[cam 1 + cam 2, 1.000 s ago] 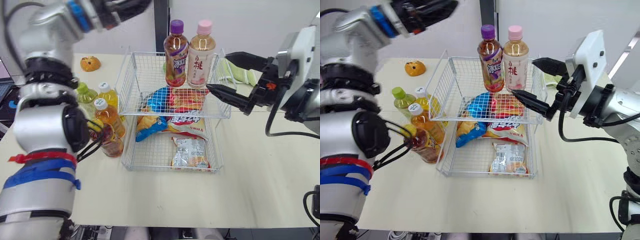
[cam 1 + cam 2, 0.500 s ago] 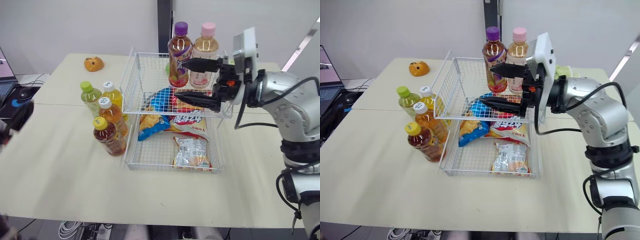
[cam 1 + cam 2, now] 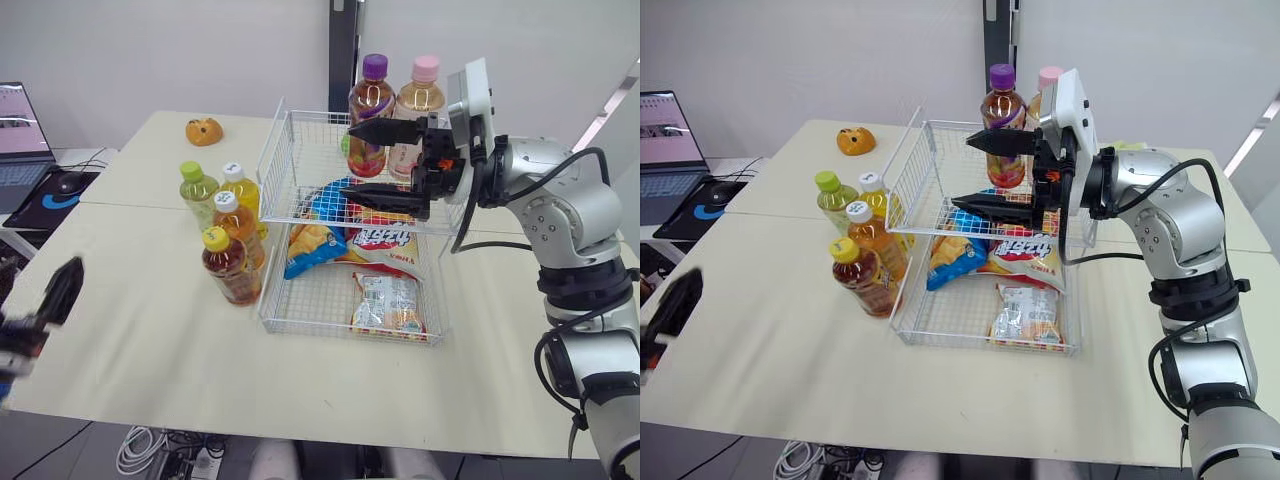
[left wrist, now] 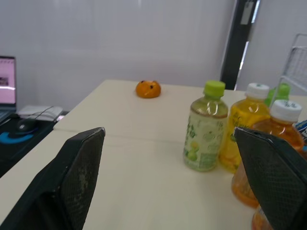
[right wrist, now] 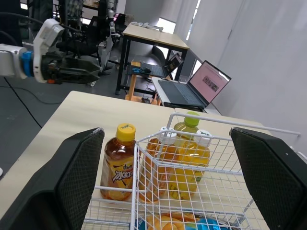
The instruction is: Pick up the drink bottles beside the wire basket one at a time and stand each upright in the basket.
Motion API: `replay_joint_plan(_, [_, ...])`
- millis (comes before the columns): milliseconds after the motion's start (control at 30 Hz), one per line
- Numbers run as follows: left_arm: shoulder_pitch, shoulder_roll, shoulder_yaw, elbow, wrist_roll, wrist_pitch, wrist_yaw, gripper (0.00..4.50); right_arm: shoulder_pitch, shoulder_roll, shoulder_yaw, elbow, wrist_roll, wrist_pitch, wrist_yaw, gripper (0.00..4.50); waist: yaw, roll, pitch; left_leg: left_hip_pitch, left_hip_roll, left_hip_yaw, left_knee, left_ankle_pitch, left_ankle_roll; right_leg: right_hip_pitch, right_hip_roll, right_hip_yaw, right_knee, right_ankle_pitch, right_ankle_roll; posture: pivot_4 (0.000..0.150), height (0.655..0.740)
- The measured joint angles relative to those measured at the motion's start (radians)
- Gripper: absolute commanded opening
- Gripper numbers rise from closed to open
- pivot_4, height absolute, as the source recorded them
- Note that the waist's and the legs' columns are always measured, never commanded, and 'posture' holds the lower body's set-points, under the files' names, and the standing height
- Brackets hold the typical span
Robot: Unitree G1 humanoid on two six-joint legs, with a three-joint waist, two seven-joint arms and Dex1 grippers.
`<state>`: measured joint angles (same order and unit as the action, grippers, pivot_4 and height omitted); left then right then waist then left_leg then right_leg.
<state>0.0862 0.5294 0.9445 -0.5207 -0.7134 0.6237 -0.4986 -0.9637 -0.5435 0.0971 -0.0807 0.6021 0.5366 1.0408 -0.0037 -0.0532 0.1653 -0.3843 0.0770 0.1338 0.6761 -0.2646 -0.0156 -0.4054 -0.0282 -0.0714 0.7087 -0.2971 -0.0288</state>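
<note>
A two-tier wire basket (image 3: 345, 333) stands mid-table. At the back of its upper tier a purple-capped bottle (image 3: 372, 100) and a pink-capped bottle (image 3: 421, 98) stand upright. Left of the basket several bottles stand together: a green-capped one (image 3: 197, 191), a yellow one (image 3: 241, 189), an orange one (image 3: 236, 226) and a yellow-capped tea bottle (image 3: 228, 268). My right gripper (image 3: 347, 160) hangs open over the upper tier, in front of the purple-capped bottle, holding nothing. My left gripper (image 4: 177, 182) is open and empty, low off the table's left front, facing the bottle group.
Snack bags (image 3: 387, 302) lie in the lower tier of the basket. An orange toy (image 3: 204, 131) sits at the table's back left. A laptop (image 3: 26, 117) and a mouse (image 3: 66, 183) rest on a side desk to the left. A green cloth (image 3: 1125, 146) lies behind the basket.
The camera has shifted. My left arm dropped from high in front to low at the left. My right gripper swung from the basket's right side to over the upper tier, still open.
</note>
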Motion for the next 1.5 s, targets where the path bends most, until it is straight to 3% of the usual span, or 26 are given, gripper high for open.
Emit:
replay_joint_plan(167, [-0.209, 0.102, -0.223, 0.189, 0.082, -0.024, 0.028, 4.47, 0.042, -0.038, -0.04, -0.105, 0.009, 0.048, -0.048, 4.5, -0.001, 0.0, 0.0, -0.001, 0.0, 0.001, -0.002, 0.0, 0.0, -0.001, 0.0, 0.0, -0.004, 0.0, 0.0, 0.15, 0.74])
replay_joint_plan(467, [-0.542, 0.102, -0.511, 0.585, 0.256, -0.193, 0.024, 4.47, 0.088, -0.092, -0.097, -0.24, 0.045, 0.152, -0.136, 4.5, -0.006, 0.0, 0.0, 0.0, 0.0, 0.004, -0.012, 0.003, -0.006, -0.002, 0.001, 0.001, -0.011, 0.0, 0.0, 0.15, 0.74])
replay_joint_plan(967, [-0.764, 0.062, -0.628, 0.984, 0.371, -0.419, -0.012, 4.47, 0.115, -0.125, -0.119, -0.315, 0.08, 0.219, -0.217, 4.5, -0.004, 0.0, 0.0, -0.002, 0.0, 0.006, -0.013, 0.003, -0.006, -0.004, 0.001, 0.002, -0.013, 0.0, 0.0, 0.15, 0.74])
replay_joint_plan(1067, [-0.778, 0.058, -0.628, 1.017, 0.371, -0.44, -0.029, 3.84, 0.115, -0.13, -0.119, -0.318, 0.086, 0.222, -0.228, 4.5, -0.005, 0.0, 0.0, -0.002, 0.0, 0.007, -0.013, 0.003, -0.006, -0.004, 0.001, 0.002, -0.013, 0.0, 0.0, 0.15, 0.74])
replay_joint_plan(1333, [-0.796, 0.055, -0.633, 1.053, 0.385, -0.47, -0.053, 1.37, 0.115, -0.14, -0.124, -0.329, 0.088, 0.226, -0.239, 4.5, -0.003, 0.0, 0.0, -0.002, 0.0, 0.007, -0.013, 0.003, -0.006, -0.004, 0.001, 0.002, -0.012, 0.0, 0.0, 0.15, 0.74])
replay_joint_plan(1500, [-0.807, 0.056, -0.633, 1.081, 0.386, -0.487, -0.064, 1.37, 0.113, -0.141, -0.124, -0.327, 0.087, 0.224, -0.24, 4.5, -0.002, 0.0, 0.0, -0.002, 0.0, 0.007, -0.013, 0.003, -0.006, -0.004, 0.001, 0.002, -0.012, 0.0, 0.0, 0.15, 0.74])
